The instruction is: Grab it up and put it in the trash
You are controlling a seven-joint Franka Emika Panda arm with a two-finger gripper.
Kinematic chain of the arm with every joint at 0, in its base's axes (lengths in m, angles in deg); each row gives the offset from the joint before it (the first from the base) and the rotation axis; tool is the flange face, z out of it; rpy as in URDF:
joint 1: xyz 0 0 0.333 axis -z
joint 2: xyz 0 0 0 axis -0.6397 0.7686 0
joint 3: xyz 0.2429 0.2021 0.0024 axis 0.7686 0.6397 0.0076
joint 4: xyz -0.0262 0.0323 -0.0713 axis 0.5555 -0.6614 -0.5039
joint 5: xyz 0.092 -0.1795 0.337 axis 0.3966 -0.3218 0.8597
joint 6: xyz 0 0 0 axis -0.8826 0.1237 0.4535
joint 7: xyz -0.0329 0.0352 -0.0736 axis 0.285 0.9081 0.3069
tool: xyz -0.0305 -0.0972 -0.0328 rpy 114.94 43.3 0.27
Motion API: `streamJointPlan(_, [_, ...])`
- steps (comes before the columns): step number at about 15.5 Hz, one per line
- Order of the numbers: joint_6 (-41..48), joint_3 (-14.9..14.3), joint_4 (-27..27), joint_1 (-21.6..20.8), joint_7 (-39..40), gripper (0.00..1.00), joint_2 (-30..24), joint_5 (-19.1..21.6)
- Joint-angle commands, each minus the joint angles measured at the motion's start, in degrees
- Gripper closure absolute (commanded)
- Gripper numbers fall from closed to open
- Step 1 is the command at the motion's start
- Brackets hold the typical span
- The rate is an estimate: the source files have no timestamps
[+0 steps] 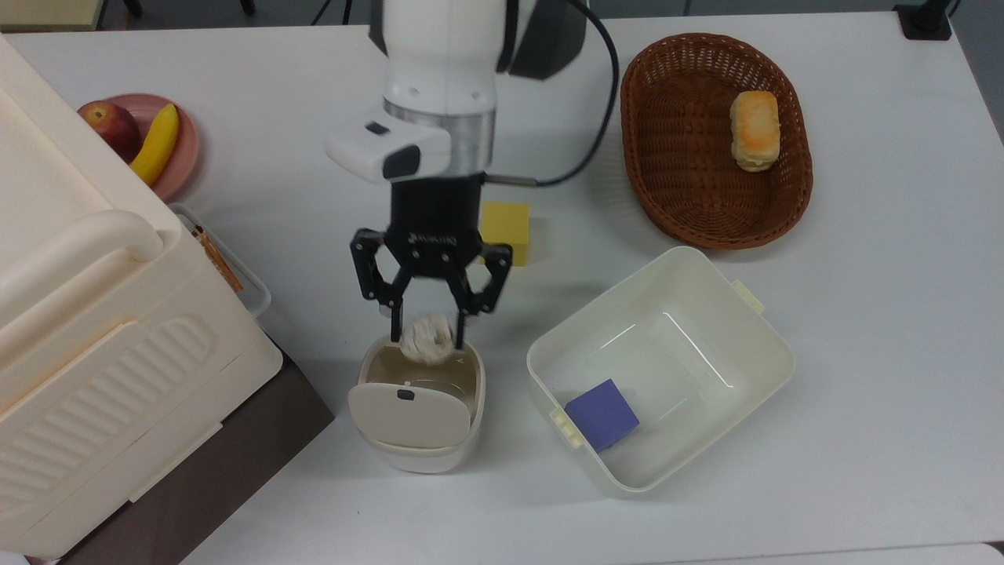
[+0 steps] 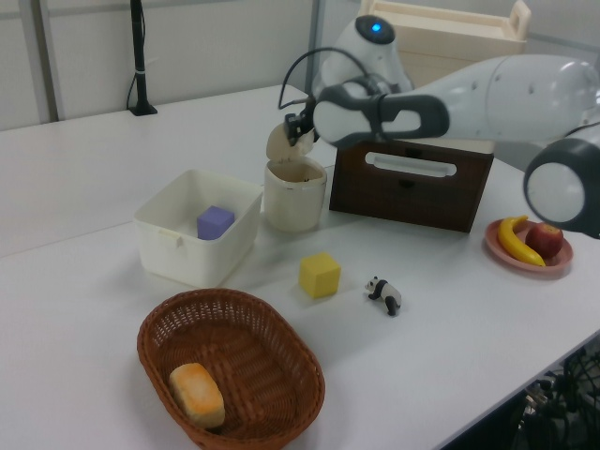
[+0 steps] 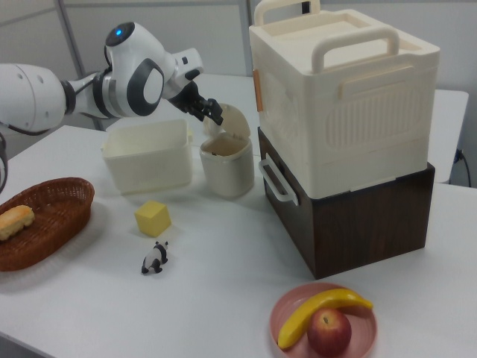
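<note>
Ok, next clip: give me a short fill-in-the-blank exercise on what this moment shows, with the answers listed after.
1. The claw is opening around the ____, above the trash bin.
2. The trash bin's flap lid stands ____.
3. The white tub holds a ____ cube.
4. On the pink plate an apple lies beside a ____.

Missing words: paper ball; open; purple; banana
</note>
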Motion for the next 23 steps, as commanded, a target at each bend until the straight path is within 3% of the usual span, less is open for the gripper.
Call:
streamJointPlan(1, [-1.2, -1.1, 2.0, -1.0, -4.2, 0.0, 1.7, -2.4])
streamJointPlan(4, [-0.9, -1.1, 1.8, -1.0, -4.2, 0.0, 1.0, -2.4])
streamJointPlan(6, [2.7, -1.1, -1.2, -0.9, -4.0, 0.0, -2.8, -2.4])
streamJointPlan(12, [32.1, -0.2, -2.6, 0.4, 1.0, 0.0, -10.3, -1.7])
streamJointPlan(15, [40.7, 2.8, -3.0, 3.1, 2.6, 0.0, -14.0, 0.0])
streamJointPlan(18, [46.2, 7.7, -6.6, 7.4, 2.9, 0.0, -19.5, 1.2])
streamJointPlan(23, [46.2, 9.2, -14.6, 8.9, 6.3, 0.0, -26.5, 5.0])
